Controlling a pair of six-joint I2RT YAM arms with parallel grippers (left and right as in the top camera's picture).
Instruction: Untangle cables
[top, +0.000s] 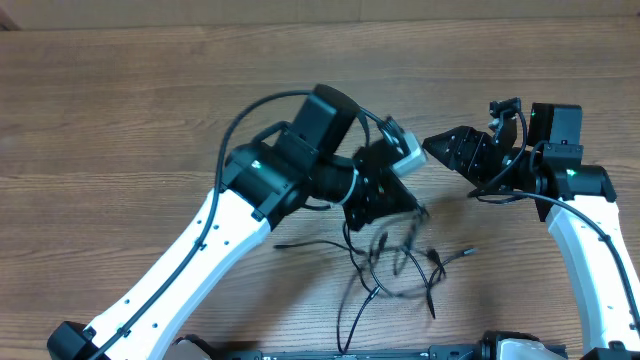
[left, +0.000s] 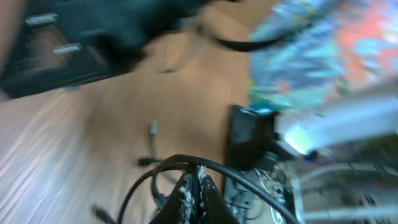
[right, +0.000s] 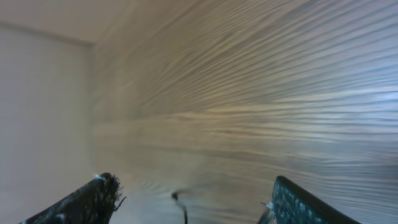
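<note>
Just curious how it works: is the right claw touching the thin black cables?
Apart. Overhead view: bare wood lies between the right gripper and the cables.

Tangled black cables (top: 400, 268) lie on the wooden table (top: 120, 120), left pincer (top: 400, 208) holding a loop of them up high, right pincer (top: 440, 152) apart.

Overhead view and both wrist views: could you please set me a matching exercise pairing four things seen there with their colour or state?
Things:
1. left claw
2. right claw
3. cables
4. table

Colour or state:
A. brown, wood-grained
B. open wide
C. shut on a loop of cord
D. thin, black, tangled

Pairs: 1-C, 2-B, 3-D, 4-A
</note>
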